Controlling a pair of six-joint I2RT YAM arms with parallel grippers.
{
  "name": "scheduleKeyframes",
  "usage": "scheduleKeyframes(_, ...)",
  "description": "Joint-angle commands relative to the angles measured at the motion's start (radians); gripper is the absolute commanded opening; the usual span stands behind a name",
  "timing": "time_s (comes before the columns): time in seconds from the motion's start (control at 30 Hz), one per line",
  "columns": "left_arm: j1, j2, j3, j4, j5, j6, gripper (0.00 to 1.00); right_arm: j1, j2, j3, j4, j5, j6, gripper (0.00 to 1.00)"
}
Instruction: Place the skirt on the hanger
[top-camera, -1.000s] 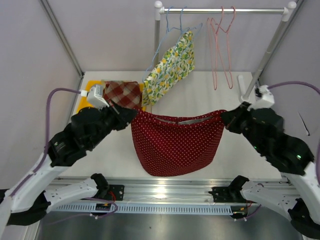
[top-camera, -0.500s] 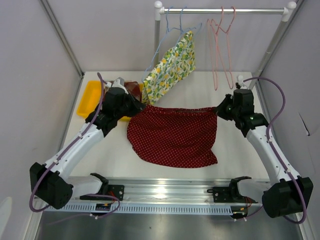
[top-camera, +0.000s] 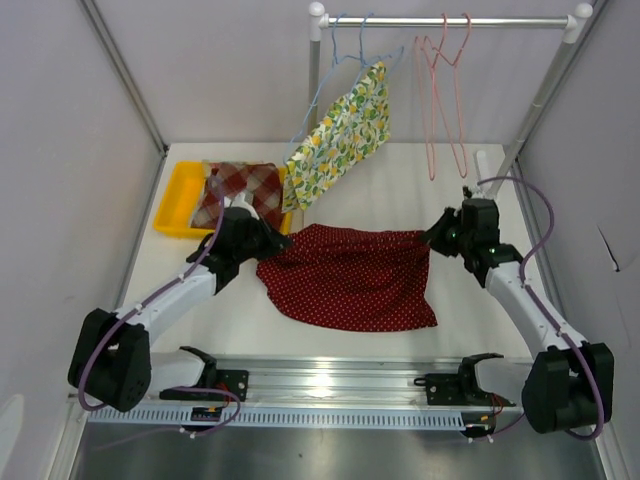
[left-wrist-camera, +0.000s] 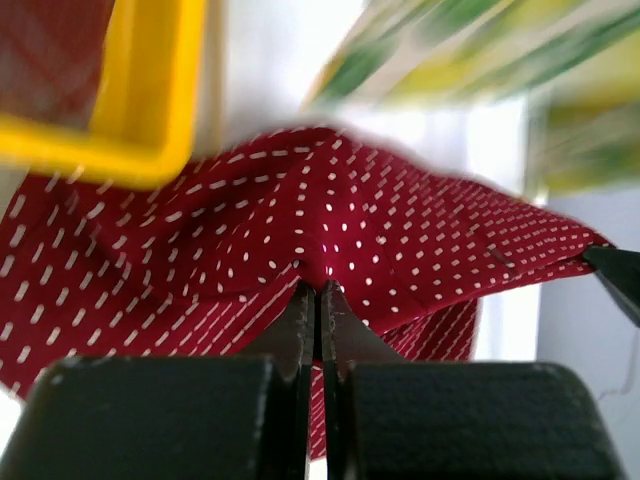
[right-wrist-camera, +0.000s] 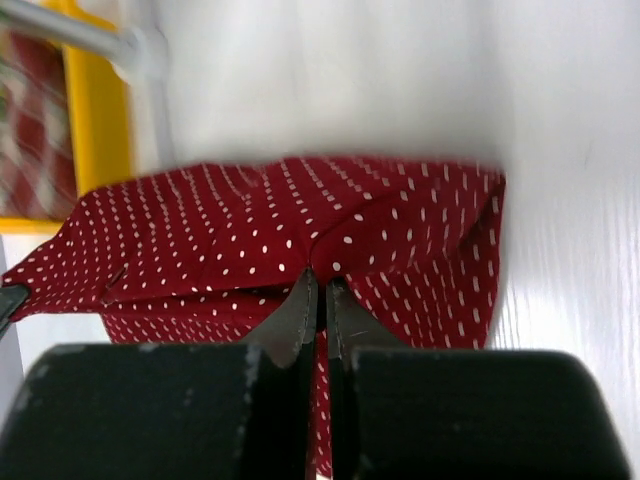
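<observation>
A: From above, shows the skirt (top-camera: 350, 275) held over the table (top-camera: 400, 190) at centre, pulled between the left gripper (top-camera: 262, 240) at its 10 o'clock corner and the right gripper (top-camera: 432, 238) at its 2 o'clock corner. Can't read the grip from up there, too small

B: Can from the wrists. Shows the left fingers (left-wrist-camera: 295, 320) clenched on a pinched ridge of the dotted cloth, and the right fingers (right-wrist-camera: 295, 310) likewise grasping a fold, pressed flat together

A: Loses most of the rack down there, though. Only from above: rail (top-camera: 445, 20) at 12 o'clock, pink hangers (top-camera: 445, 100) at 1 o'clock, well apart from the skirt, blue hangers (top-camera: 345, 55) at 12 with a floral cloth (top-camera: 340, 135) hanging below them

B: Catches that floral cloth as a blur at 1 o'clock in the left wrist view, and the tray (top-camera: 178, 200) at 10 o'clock, just behind the skirt's edge. Shows the tray again at 10 o'clock from the right wrist, beyond the skirt's far corner

A: Same tray at 10 o'clock from above, holding a plaid cloth (top-camera: 245, 185), just beside the left gripper. Puts the floral hem near the skirt's 11 o'clock edge, between the skirt and the blue hangers
</observation>
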Motion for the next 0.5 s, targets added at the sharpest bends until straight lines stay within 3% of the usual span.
scheduleKeyframes(0.0,0.011,-0.043,-0.105,0.116,0.040,-0.024,0.00,-0.008,-0.082,-0.134,0.025,-0.021,0.056,0.00)
scheduleKeyframes(0.2,-0.006,-0.131,-0.332,0.181,0.069,-0.051,0.00,0.027,-0.248,-0.380,0.005,-0.047,0.176,0.00)
scheduleKeyframes(0.3,-0.012,-0.155,-0.375,0.171,0.084,-0.041,0.00,0.050,-0.326,-0.454,-0.024,-0.015,0.215,0.00)
scheduleKeyframes(0.47,-0.044,-0.169,-0.384,0.136,0.101,-0.008,0.00,0.047,-0.379,-0.468,-0.072,0.011,0.229,0.11)
